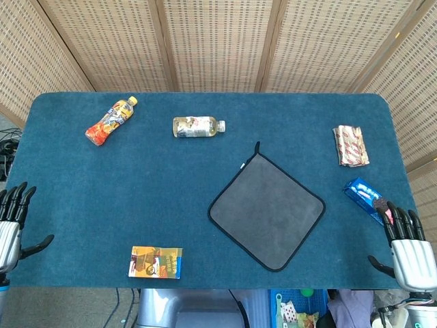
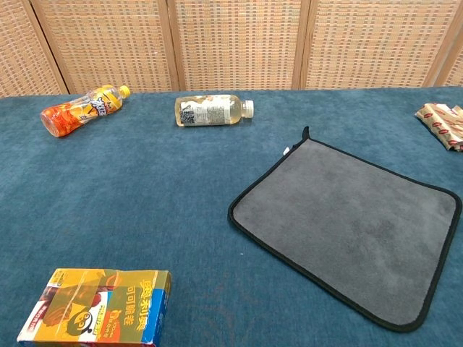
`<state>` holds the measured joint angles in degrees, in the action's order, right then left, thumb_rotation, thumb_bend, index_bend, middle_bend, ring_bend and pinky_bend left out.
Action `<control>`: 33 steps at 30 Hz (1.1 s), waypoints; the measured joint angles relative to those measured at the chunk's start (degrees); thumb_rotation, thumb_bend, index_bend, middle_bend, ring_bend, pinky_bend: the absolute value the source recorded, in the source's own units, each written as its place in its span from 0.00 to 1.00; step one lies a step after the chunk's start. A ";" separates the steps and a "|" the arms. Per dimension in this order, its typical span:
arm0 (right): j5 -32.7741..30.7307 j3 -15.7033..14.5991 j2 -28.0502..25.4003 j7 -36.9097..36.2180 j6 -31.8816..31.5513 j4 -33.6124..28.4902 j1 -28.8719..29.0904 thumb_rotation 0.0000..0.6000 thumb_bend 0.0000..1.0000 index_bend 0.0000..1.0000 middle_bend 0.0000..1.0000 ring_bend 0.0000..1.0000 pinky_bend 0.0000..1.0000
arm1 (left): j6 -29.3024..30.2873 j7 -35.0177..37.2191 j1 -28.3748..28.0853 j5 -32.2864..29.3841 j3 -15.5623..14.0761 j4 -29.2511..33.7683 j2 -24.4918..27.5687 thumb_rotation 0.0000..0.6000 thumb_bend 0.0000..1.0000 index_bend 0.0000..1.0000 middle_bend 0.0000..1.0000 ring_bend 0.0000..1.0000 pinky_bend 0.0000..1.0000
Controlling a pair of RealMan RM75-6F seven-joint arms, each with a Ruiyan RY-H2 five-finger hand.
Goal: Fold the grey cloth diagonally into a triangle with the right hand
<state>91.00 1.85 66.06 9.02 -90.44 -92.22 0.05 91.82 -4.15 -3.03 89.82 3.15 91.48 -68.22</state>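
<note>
The grey cloth (image 1: 267, 209) with black edging lies flat and unfolded on the blue table, turned like a diamond; the chest view shows the cloth (image 2: 354, 220) at the right. My right hand (image 1: 407, 253) hovers at the table's near right corner, fingers spread, holding nothing, well right of the cloth. At the near left edge my left hand (image 1: 11, 227) is likewise open and empty. Neither hand appears in the chest view.
An orange bottle (image 1: 110, 121) and a clear bottle (image 1: 198, 126) lie at the back. A yellow box (image 1: 156, 262) sits near the front left. A striped packet (image 1: 350, 145) and a blue biscuit pack (image 1: 367, 199) lie to the right, the pack just beyond my right hand.
</note>
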 measured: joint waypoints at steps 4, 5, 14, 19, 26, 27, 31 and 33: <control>1.77 -0.63 0.61 -0.14 -0.67 -0.60 -0.13 1.00 0.00 0.04 0.00 0.00 0.00 | 0.29 0.07 0.11 0.11 -0.01 0.16 0.10 1.00 0.15 0.00 0.00 0.00 0.00; 2.59 -0.88 0.89 -0.23 -0.99 -0.69 -0.18 1.00 0.00 0.08 0.00 0.00 0.00 | 0.36 0.15 0.15 0.07 0.01 0.19 0.15 1.00 0.15 0.00 0.00 0.00 0.00; 9.49 -3.50 5.89 0.30 -3.45 -0.32 -0.73 1.00 0.00 0.24 0.00 0.00 0.00 | 0.61 0.60 0.25 0.31 -0.05 0.36 0.39 1.00 0.15 0.00 0.00 0.00 0.00; 11.68 -5.20 8.99 2.17 -2.51 0.50 -0.74 1.00 0.00 0.24 0.00 0.00 0.00 | 0.90 0.55 0.32 0.59 -0.10 0.47 0.40 1.00 0.15 0.00 0.00 0.00 0.00; 12.93 -7.05 11.77 4.94 0.96 1.07 -0.21 1.00 0.00 0.24 0.00 0.00 0.00 | 0.70 0.53 0.24 0.53 -0.08 0.44 0.37 1.00 0.15 0.00 0.00 0.00 0.00; 13.05 -7.19 12.04 5.17 1.25 1.13 -0.14 1.00 0.00 0.24 0.00 0.00 0.00 | 0.69 0.49 0.22 0.55 -0.09 0.45 0.35 1.00 0.15 0.00 0.00 0.00 0.00; 13.33 -7.75 13.32 6.03 2.70 1.23 0.17 1.00 0.00 0.24 0.00 0.00 0.00 | 0.66 0.26 0.22 0.63 -0.15 0.46 0.26 1.00 0.15 0.00 0.00 0.00 0.00; 13.41 -7.94 14.07 6.64 3.53 1.22 0.41 1.00 0.00 0.24 0.00 0.00 0.00 | 0.67 0.18 0.21 0.67 -0.16 0.48 0.23 1.00 0.15 0.00 0.00 0.00 0.00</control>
<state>104.41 -6.09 80.13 15.66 -86.91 -91.01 0.46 92.49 -3.96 -2.82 90.49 2.99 91.96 -67.99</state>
